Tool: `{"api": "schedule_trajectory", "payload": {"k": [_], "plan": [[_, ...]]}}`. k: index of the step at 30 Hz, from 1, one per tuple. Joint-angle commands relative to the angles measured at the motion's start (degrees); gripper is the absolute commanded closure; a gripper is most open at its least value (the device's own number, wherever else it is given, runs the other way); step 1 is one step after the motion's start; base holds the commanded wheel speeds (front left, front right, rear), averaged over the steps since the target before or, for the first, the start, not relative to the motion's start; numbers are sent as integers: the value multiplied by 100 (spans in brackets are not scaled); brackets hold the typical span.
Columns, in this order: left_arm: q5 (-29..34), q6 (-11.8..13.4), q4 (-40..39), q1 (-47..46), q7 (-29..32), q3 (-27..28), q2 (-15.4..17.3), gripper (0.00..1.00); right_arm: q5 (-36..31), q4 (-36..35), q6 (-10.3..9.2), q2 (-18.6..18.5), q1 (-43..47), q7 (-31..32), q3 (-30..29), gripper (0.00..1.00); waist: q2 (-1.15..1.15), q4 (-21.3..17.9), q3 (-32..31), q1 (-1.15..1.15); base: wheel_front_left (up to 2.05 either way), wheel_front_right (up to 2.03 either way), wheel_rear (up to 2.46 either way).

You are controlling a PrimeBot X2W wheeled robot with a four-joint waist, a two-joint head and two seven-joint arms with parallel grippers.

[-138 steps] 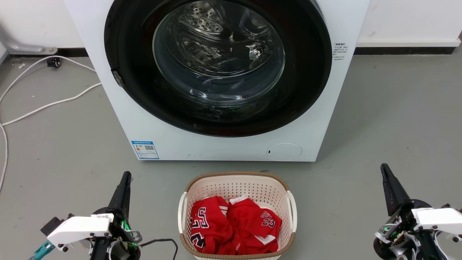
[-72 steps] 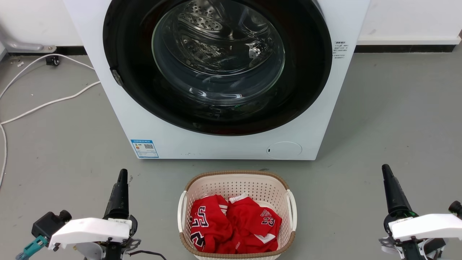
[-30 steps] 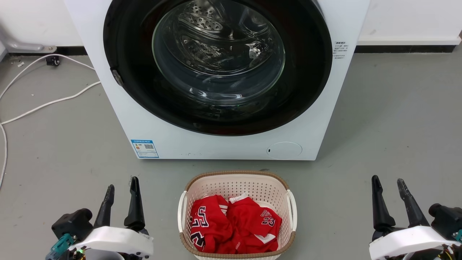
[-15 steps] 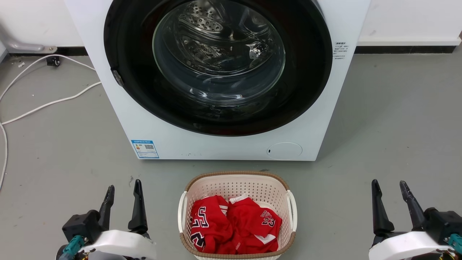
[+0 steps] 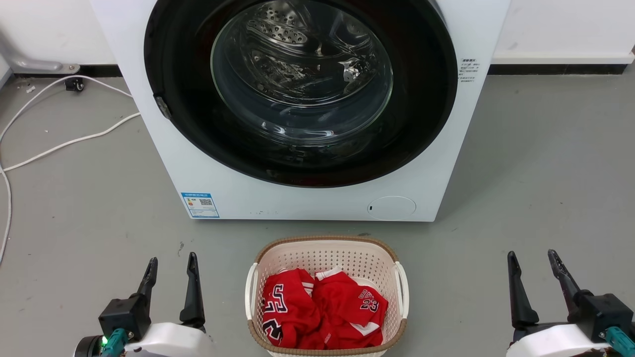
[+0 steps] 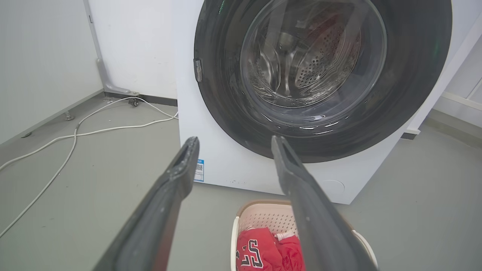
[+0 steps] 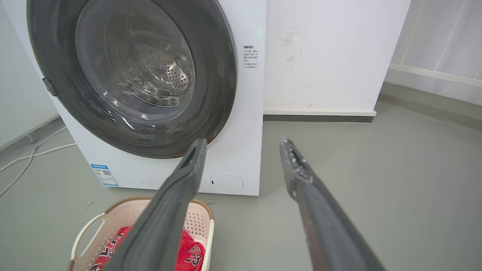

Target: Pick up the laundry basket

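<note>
Left gripper [image 5: 172, 258] is open, its two dark fingers spread and holding nothing, at 9 o'clock from the laundry basket [image 5: 325, 240]. The right gripper [image 5: 532, 253] is open too, at 3 o'clock and farther away. Neither one touches the basket, which sits on the grey floor [image 5: 521, 173] at 6 o'clock of the head view, with red jerseys [image 5: 322, 312] inside. Near it at 12 o'clock is the white washing machine [image 5: 297, 203]. A white cable [image 5: 64, 144] lies at 10 o'clock.

Long dark tapered jaws, white wrist shells [image 5: 168, 342], black blocks [image 5: 124, 315], teal plugs [image 5: 616, 340].
</note>
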Motion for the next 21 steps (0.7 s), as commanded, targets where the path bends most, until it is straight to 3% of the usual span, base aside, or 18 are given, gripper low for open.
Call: {"api": "schedule_trajectory", "payload": {"k": [1, 21], "plan": [[138, 25, -8, 37, -53, -2, 20, 0, -150, -64, -2, -27, 42, -56, -2, 0, 0, -1, 1, 0, 0, 0, 0], [985, 44, 47, 173, -260, 23, -5, 0, -869, -107, -2, -28, 177, -262, -13, 0, 0, 0, -52, 0, 0, 0, 0]]}}
